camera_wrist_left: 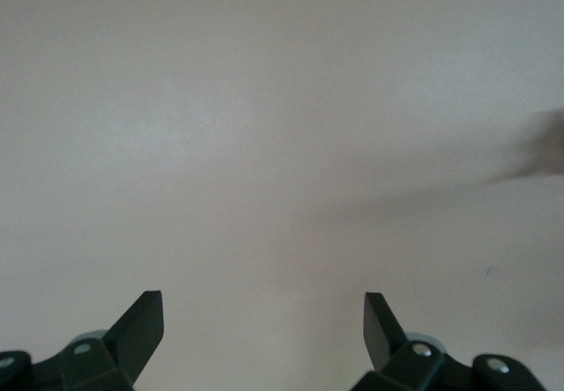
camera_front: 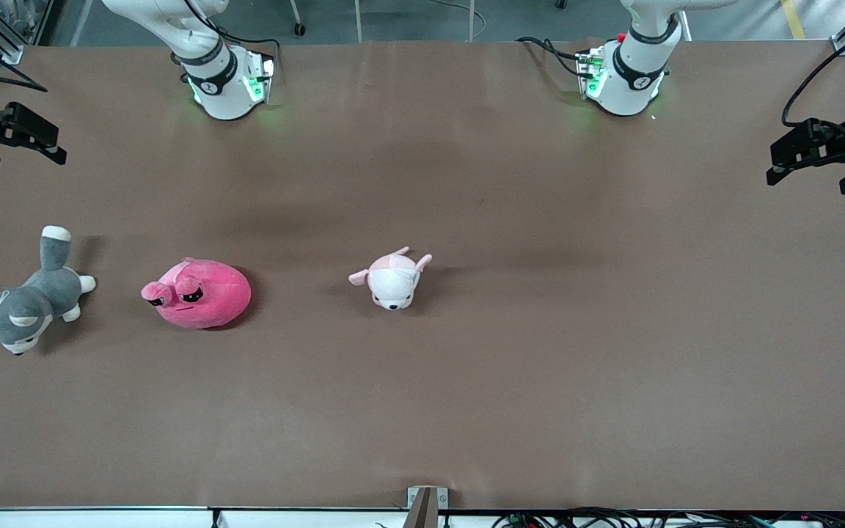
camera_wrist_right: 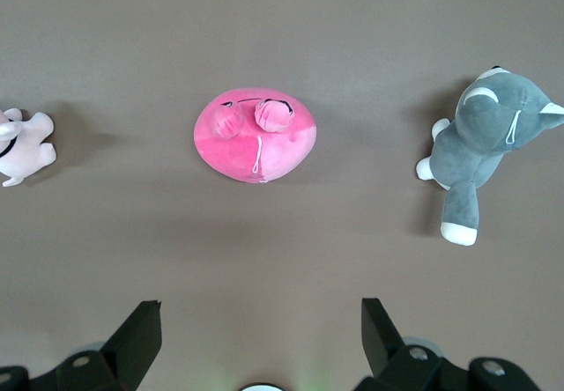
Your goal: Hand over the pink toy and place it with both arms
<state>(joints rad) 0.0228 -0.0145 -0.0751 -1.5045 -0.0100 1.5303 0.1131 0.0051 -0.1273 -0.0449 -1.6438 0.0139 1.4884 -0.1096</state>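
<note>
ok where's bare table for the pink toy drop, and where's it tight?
Bare: from the puppy plush to the left arm's end, under the open left gripper; also the strip nearer the front camera. Tight: husky plush beside the pink toy at the right arm's end, by the open right gripper.

Three soft toys lie in a loose row on the brown paper-covered table (camera_front: 540,367): the round hot-pink plush blob (camera_front: 199,295) sits between the grey-and-white husky plush (camera_front: 26,301), which lies nearest the right arm's end of the table, and the small pale pink-and-white puppy plush (camera_front: 393,279), which rests about midway along the table. The husky is just beside the blob, while the puppy lies well apart from it. The right gripper (camera_front: 15,139) hangs over the right arm's end of the table with fingers spread, and the left gripper (camera_front: 807,150) hangs likewise spread over the left arm's end, both well apart from the toys.
</note>
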